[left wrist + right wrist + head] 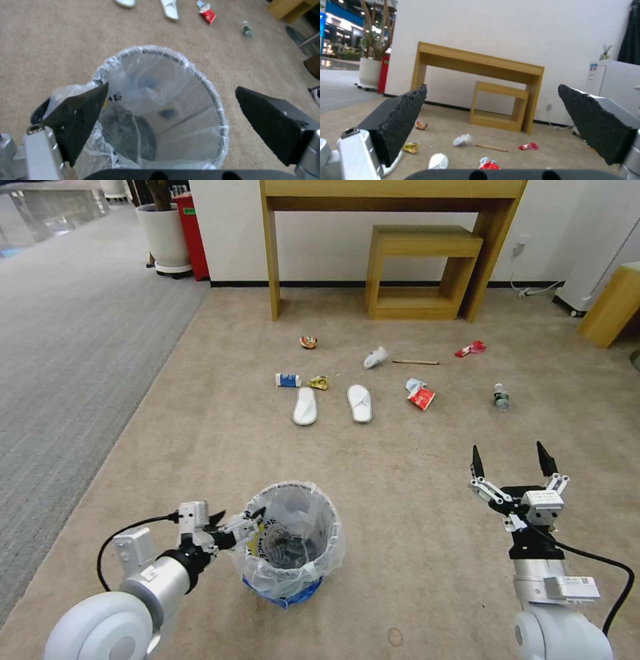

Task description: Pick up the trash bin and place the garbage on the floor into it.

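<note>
our left gripper (250,520) sits at the near-left rim of the bin (293,543), jaws apart; in the left wrist view one finger (80,112) lies over the liner at the rim's edge and the other stands off past the right side, so nothing is clamped yet. we judge the wide spread is there to take the rim before we lift. the bin stands upright on the floor (413,527), close in front of us, its clear liner folded over the rim and some dark scraps already inside.

our right gripper (512,463) hangs above bare carpet to the right, jaws wide apart and empty, pointed toward the garbage, which looks like a waiting pose for the pickups.

the garbage lies well ahead, in a loose band before the desk (393,193): slippers (305,405), a red carton (421,397), a bottle (501,397), a stick (415,362), a tissue (375,357) and a blue cup (288,380). none of it is in reach from here, we think.
</note>
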Controlling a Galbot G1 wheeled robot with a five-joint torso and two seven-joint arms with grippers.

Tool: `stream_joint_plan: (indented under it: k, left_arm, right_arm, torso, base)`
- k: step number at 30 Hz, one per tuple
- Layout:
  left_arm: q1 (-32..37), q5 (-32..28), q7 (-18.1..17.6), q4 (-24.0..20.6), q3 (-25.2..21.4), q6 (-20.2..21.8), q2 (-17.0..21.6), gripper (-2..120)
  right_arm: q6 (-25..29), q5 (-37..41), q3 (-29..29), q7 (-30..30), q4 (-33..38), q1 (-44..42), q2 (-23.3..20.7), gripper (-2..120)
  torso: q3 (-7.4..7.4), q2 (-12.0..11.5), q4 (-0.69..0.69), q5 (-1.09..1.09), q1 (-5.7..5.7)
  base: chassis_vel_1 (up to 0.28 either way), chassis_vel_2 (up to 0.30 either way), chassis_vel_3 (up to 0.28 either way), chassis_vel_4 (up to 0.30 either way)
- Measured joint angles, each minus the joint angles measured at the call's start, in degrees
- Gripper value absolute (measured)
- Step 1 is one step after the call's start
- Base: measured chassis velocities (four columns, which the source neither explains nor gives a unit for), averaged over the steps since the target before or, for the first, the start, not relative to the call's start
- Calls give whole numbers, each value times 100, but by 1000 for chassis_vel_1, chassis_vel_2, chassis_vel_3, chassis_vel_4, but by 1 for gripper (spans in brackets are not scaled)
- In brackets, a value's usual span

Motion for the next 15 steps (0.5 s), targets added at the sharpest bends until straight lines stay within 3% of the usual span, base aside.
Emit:
stream_joint_plan:
  k: [4, 15]
  left_arm:
    - [-127, -256, -296, 155, 128, -1, 4, 100]
    - [-283, -98, -310, 396, 125, -28, 1, 100]
  right_arm:
    - [0, -11, -73, -38, -60, 32, -36, 100]
    - [0, -20, -159, -91, -131, 90, -84, 100]
  torso:
    - [0, 0, 0, 0, 0]
    - [0, 0, 0, -1, 0]
  base:
    - [0, 0, 0, 0]
    - [0, 0, 0, 0]
